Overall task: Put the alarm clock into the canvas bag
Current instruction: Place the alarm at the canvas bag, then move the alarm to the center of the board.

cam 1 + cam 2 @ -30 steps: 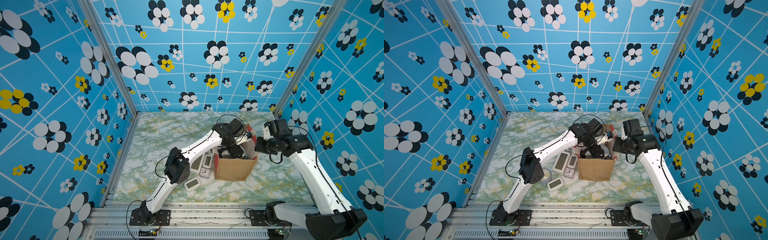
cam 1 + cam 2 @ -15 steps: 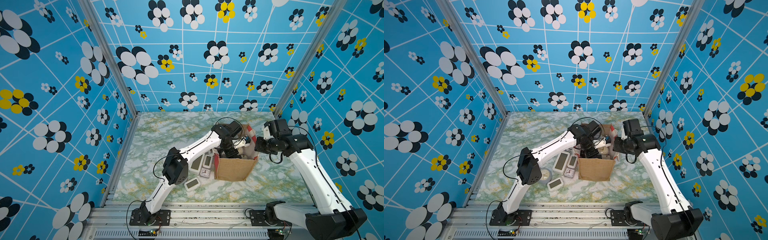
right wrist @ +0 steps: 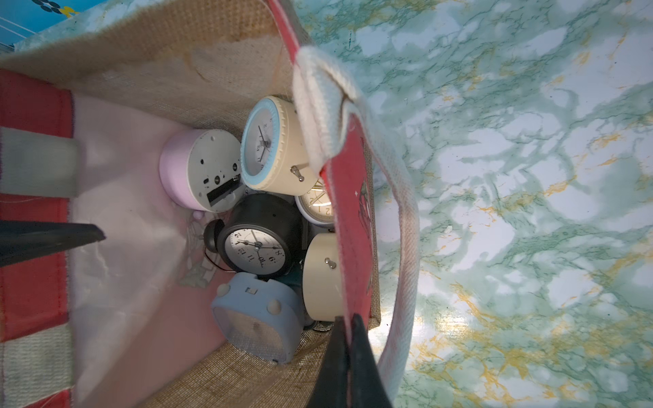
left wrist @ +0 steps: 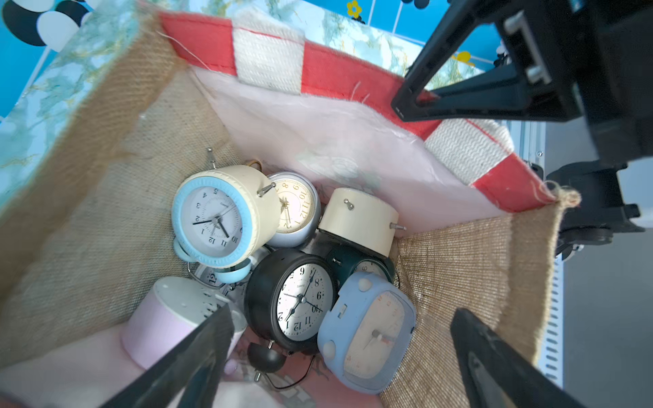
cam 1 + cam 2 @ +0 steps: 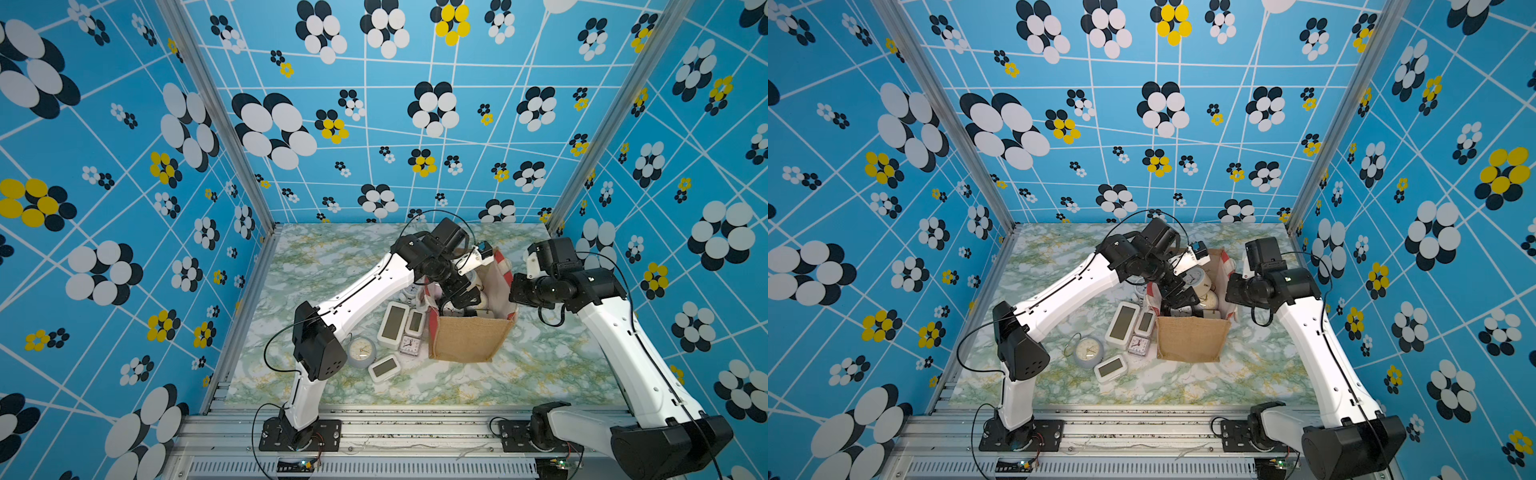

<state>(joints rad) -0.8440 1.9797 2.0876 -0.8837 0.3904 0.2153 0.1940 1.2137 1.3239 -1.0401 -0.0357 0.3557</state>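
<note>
Our left arm (image 5: 374, 286) reached over the canvas bag (image 5: 469, 340). The left end effector (image 4: 342, 318) was released, jaws wide above the black alarm clock (image 4: 293, 300), which lay inside the bag among others. The right end effector (image 3: 348, 326) was clenched on the bag's red side panel (image 3: 353, 197). Since a second earlier, the left elbow had swung outward and the wrist had drawn back. Lower clocks in the pile were mostly covered.
</note>
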